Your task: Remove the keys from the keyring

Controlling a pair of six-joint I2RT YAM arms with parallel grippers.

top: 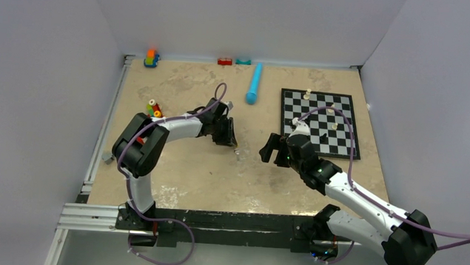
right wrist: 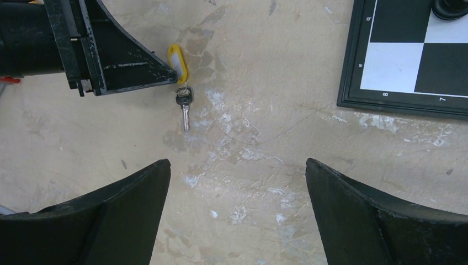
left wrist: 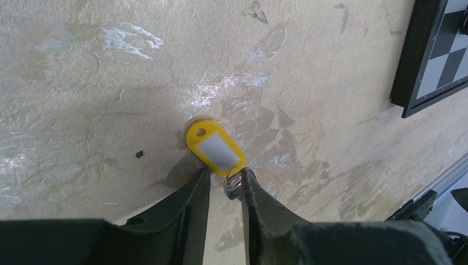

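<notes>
A yellow key tag (left wrist: 215, 149) with a white label lies on the beige table. A wire keyring (left wrist: 234, 181) hangs off its near end. One silvery-grey key (right wrist: 185, 107) lies flat beyond the ring, and I see no brass key. My left gripper (left wrist: 225, 178) is closed to a narrow gap on the tag's ring end, with the ring against its right finger (left wrist: 255, 193). In the top view it (top: 226, 138) is just above the key (top: 237, 152). My right gripper (right wrist: 237, 165) is wide open and empty, hovering a short way right of the key, as the top view (top: 270, 151) shows.
A chessboard (top: 318, 121) with small white pieces lies right of the grippers; its edge shows in the right wrist view (right wrist: 408, 55). A blue tube (top: 254, 83) lies at the back centre. Small coloured toys (top: 153, 109) sit by the left arm, with more (top: 151, 58) along the back wall.
</notes>
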